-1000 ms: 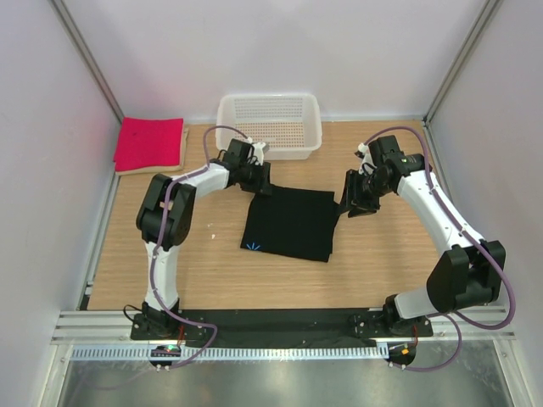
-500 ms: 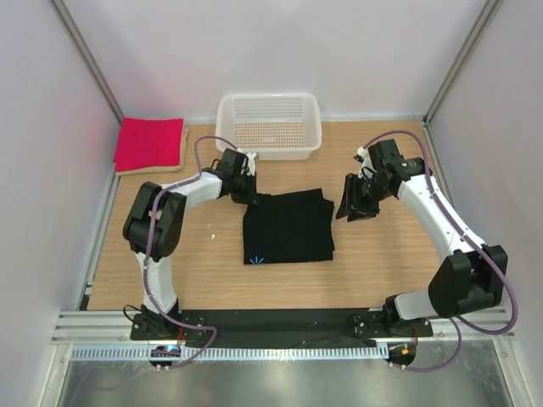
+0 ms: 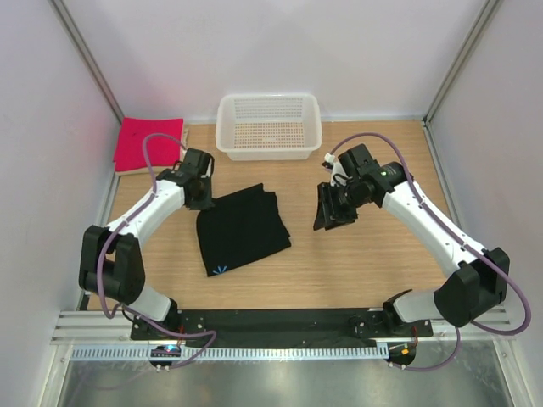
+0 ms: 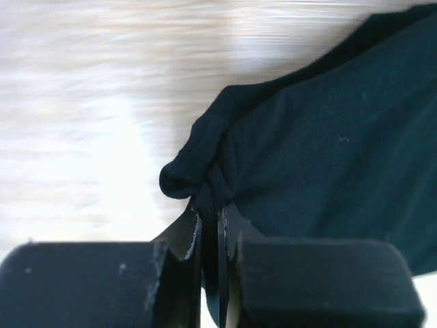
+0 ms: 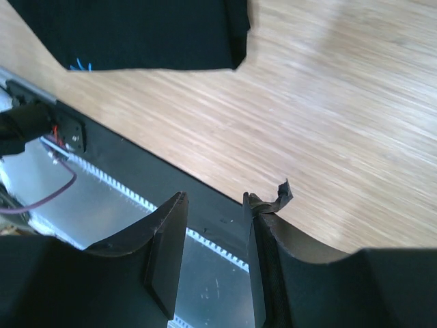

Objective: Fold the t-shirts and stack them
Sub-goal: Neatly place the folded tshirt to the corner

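Note:
The folded black t-shirt [image 3: 243, 229] lies tilted on the wooden table, its tiny blue mark [image 3: 220, 270] at the near left corner. My left gripper [image 3: 199, 198] is shut on the shirt's far left corner; the left wrist view shows bunched black cloth [image 4: 205, 171] pinched between the jaws. My right gripper [image 3: 327, 214] is open and empty, above bare table right of the shirt; the shirt's corner shows in the right wrist view [image 5: 157, 34]. The pink-red t-shirt [image 3: 150, 142] lies folded on a beige one [image 3: 180, 157] at the far left.
A white plastic mesh basket [image 3: 269, 125] stands at the back centre. White walls enclose the table on three sides. A black strip and metal rail [image 3: 280, 320] run along the near edge by the arm bases.
My left gripper has dragged the black shirt left and nearer, turning it to a tilted lie. My right gripper has moved left after it, open.

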Motion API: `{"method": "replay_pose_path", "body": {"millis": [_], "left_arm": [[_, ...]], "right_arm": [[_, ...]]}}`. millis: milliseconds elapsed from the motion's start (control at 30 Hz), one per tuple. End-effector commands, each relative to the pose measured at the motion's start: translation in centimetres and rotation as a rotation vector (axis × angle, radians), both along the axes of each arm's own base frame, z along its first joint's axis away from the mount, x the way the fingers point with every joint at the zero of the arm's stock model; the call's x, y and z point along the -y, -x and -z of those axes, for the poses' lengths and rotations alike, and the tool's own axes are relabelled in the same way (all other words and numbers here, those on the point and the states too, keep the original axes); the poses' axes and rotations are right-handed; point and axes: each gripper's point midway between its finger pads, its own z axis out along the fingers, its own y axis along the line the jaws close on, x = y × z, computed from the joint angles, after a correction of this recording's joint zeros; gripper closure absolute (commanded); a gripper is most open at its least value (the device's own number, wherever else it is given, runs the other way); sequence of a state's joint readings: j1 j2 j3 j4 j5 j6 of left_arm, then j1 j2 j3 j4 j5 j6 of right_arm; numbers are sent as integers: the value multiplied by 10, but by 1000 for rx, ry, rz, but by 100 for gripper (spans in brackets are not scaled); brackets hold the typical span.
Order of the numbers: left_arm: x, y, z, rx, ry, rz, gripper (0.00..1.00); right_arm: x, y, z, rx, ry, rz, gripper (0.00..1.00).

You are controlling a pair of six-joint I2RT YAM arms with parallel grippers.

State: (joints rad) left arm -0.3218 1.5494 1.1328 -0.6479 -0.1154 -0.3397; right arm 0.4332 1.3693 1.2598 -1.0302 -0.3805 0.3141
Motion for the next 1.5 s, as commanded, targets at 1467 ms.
{"method": "replay_pose_path", "body": {"millis": [1467], "left_arm": [[-210, -248, -167, 473, -642, -317, 100]], "right_arm": [[-18, -2, 44, -130, 102, -73, 54]]}}
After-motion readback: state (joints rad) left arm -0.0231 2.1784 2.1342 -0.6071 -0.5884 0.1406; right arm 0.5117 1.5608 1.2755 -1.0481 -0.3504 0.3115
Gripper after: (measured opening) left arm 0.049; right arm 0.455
